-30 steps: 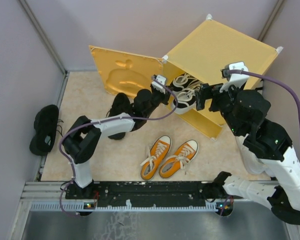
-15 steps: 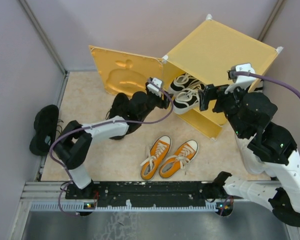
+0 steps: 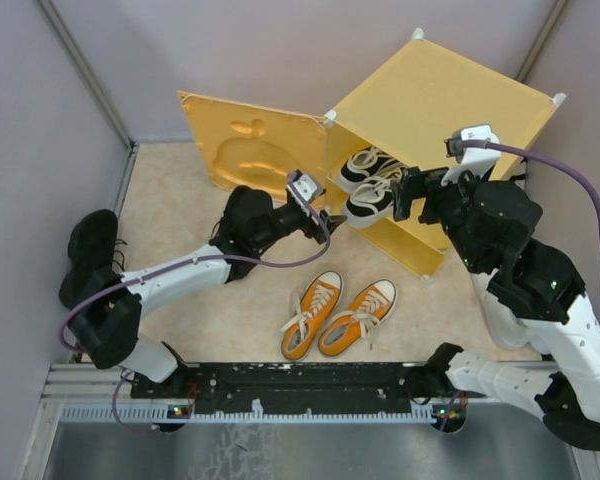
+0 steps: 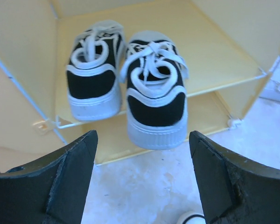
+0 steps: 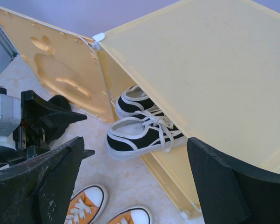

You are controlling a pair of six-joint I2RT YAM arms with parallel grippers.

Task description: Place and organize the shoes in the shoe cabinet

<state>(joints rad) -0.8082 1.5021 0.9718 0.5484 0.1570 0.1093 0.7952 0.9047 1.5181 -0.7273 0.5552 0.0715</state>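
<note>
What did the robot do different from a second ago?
The left hand opened, let go of the black-and-white shoe and pulled back from the cabinet. The shoe sits on the shelf, heel sticking out. The right hand hardly moved; the orange shoes stayed put.

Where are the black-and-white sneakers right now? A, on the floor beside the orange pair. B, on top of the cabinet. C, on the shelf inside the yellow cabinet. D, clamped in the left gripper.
C: both black-and-white sneakers rest heels-out on the shelf inside the yellow cabinet, one heel poking past its edge.
</note>
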